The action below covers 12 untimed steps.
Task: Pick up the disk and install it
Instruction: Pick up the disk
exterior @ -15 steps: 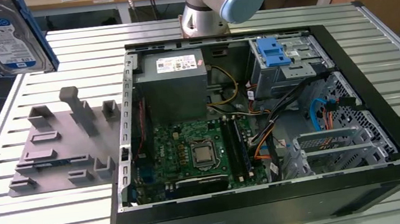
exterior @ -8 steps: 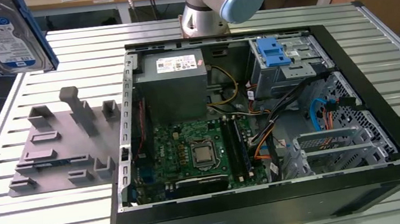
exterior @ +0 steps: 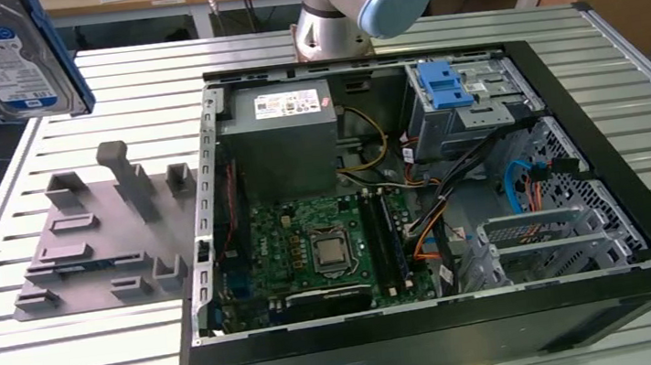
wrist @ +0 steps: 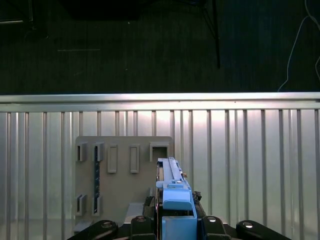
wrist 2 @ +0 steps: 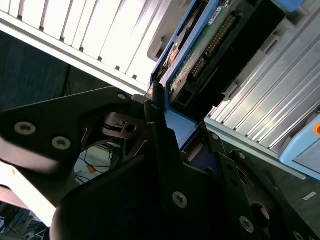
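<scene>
So the disk (exterior: 7, 60), a flat silver hard drive with a blue-and-white label and a blue plastic rail frame, is up in the air at the exterior view's top left. Its label faces that camera, and it's well apart from the case. The black gripper (wrist 2: 182, 130) is clamped onto it, with dark fingers (wrist 2: 156, 117) pressed against the blue rail. In the second wrist view you can see the drive's green circuit-board side (wrist 2: 200, 55). In the first wrist view the disk (wrist: 172, 185) shows edge-on, sticking out from the gripper (wrist: 176, 222).

Under it is the slatted aluminium table (exterior: 76, 358). A grey fixture plate (exterior: 99, 236) with slots and upright posts lies on the table, and the first wrist view shows that plate (wrist: 125, 175) just beside the held drive.

On the exterior view's right, the open black computer tower case (exterior: 442, 344) lies on its side. Inside it are:
- a green motherboard (exterior: 307, 240)
- a grey metal power supply box (exterior: 284, 141) with a white sticker
- a bright blue plastic latch (exterior: 450, 90) on the drive cage at the far corner

The grey robot arm base (exterior: 355, 4) stands behind the case.
</scene>
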{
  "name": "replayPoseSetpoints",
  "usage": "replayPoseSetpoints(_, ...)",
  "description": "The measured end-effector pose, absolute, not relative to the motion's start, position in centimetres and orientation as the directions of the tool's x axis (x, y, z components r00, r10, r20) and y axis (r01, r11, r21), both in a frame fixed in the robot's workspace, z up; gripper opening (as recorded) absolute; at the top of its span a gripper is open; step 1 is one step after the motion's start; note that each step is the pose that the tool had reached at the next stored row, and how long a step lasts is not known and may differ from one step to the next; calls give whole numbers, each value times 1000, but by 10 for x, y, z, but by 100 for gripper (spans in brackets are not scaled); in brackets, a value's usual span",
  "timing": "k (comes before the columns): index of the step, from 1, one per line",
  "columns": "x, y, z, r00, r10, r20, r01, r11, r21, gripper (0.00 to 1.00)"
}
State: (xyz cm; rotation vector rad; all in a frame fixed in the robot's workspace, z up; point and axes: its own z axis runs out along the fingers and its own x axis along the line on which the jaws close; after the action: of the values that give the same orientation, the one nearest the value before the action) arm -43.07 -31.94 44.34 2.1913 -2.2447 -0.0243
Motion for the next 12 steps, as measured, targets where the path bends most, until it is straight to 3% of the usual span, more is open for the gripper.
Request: replayPoseSetpoints(12,-430,-319,446,-24,-1000,-8,-1000,24,14,36)
